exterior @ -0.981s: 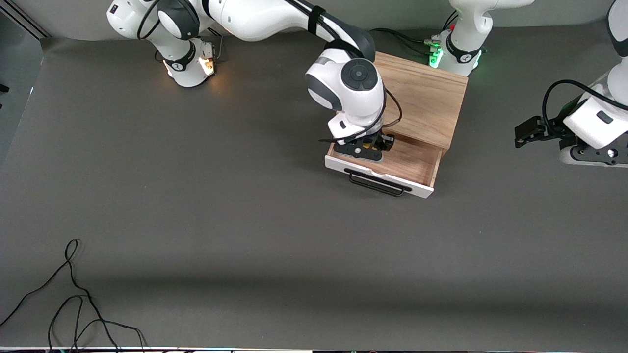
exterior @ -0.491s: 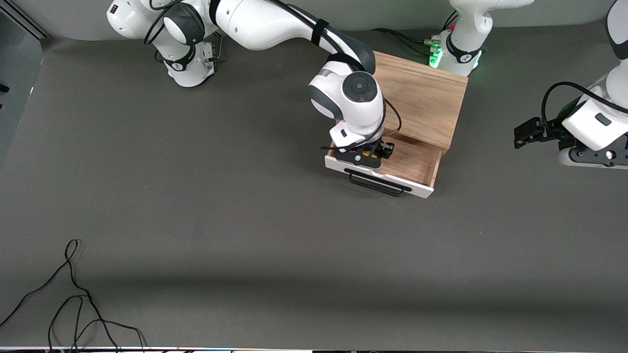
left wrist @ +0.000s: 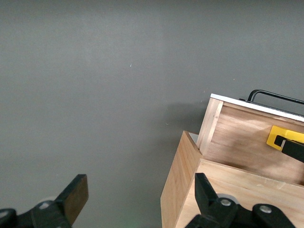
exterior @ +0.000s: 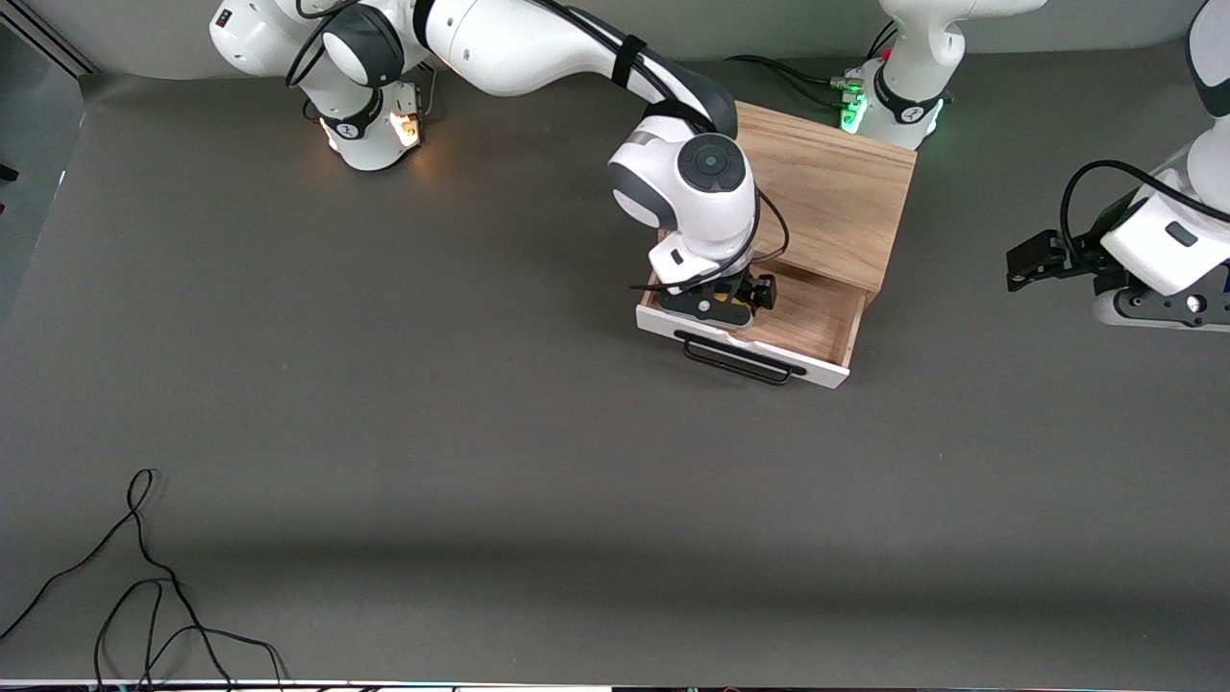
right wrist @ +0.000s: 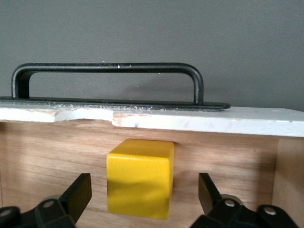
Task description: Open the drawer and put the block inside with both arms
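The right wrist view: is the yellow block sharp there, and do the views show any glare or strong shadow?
Right wrist view: the block is sharp and evenly lit between the open right gripper fingers; the chipped drawer front edge is crisp. Front view: a warm glow at the right arm's base, green at the left arm's base, and a soft shadow band across the table. Left wrist view: flat grey, no glare.

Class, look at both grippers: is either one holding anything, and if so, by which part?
Nothing is held. The right gripper is open in the drawer, fingers clear of the block. The left gripper waits open.
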Controlling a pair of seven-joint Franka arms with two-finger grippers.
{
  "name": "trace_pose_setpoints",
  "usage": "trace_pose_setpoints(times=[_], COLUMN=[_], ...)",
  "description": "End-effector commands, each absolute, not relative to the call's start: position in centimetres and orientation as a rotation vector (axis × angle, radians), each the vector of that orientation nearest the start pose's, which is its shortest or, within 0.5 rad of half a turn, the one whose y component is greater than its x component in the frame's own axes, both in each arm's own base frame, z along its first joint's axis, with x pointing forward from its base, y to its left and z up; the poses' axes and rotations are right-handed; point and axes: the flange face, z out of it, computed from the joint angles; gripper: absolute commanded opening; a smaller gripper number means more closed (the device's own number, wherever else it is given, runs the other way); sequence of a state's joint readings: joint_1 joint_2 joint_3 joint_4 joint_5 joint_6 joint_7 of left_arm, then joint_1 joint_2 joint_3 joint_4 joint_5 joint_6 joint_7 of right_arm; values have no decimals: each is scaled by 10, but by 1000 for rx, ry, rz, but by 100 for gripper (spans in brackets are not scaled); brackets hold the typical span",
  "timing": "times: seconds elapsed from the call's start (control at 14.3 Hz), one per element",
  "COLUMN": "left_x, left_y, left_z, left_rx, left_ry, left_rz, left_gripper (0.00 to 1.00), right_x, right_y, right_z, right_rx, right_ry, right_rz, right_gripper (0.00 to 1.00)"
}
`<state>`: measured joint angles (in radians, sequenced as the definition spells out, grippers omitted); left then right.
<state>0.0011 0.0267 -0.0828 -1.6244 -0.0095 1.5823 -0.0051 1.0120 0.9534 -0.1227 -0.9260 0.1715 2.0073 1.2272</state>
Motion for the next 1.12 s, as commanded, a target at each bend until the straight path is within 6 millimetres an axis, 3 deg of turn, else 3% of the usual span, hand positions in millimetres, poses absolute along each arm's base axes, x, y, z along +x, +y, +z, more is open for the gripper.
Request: trace_pose_setpoints(times=[0.0, 0.14, 0.42, 0.63, 0.77, 0.91, 1.05], left_x=[558, 558, 559, 559, 558, 559, 558], left_y=[-45, -45, -45, -45, -45, -46, -47], left_z=[588, 588, 588, 588, 588, 588, 588], left_rx=[-3140, -3140, -3140, -3140, -3140, -3138, -3138], left_ry=[142, 142, 144, 144, 140, 142, 142], left_rz=[89, 89, 87, 85, 89, 87, 89], left_gripper=[100, 100, 100, 100, 100, 100, 100], right_x=[469, 482, 541, 592, 609, 608, 601], right_y=[648, 635, 557, 429, 320, 223, 147], right_z=[343, 389, 478, 532, 558, 572, 576], right_rx=[-2923, -2870, -2822, -2871, -2836, -2854, -2889], right_ry=[545, 565, 614, 506, 505, 402, 465], right_rz=[-66, -97, -142, -97, -37, -63, -83], right_gripper=[100, 100, 100, 100, 100, 100, 100])
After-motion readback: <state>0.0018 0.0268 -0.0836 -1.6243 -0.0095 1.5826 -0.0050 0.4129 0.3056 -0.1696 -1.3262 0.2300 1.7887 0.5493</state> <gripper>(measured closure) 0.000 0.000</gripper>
